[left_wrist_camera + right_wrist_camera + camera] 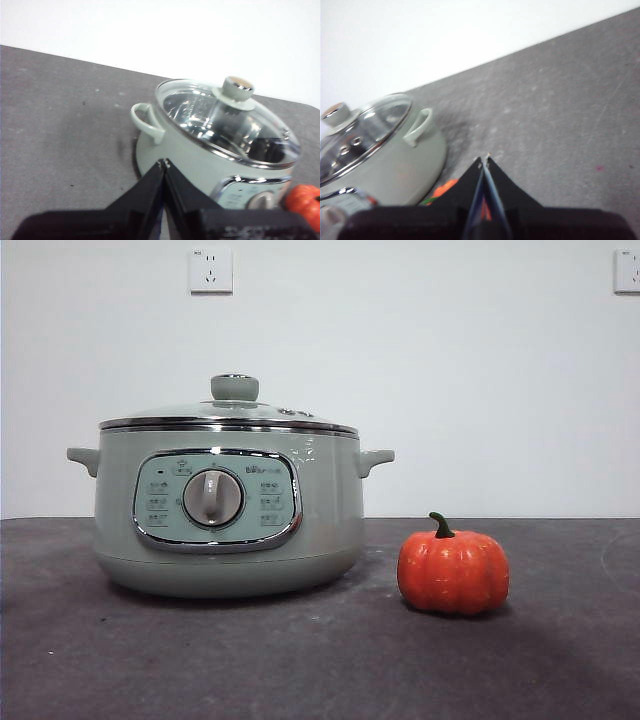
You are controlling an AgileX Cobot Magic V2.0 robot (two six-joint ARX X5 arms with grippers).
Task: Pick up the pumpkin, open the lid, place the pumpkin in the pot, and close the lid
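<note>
The pale green pot stands on the dark table with its lid on, knob up. The small orange pumpkin with a green stem sits on the table to the pot's right, apart from it. My left gripper is shut and empty, up above the table beside the pot; the lid and a bit of the pumpkin show past it. My right gripper is shut and empty, above the pumpkin, which is mostly hidden behind its jaws, with the pot beside it. Neither gripper shows in the front view.
The dark grey table runs back to a white wall with two sockets. The pot's side handles stick out left and right.
</note>
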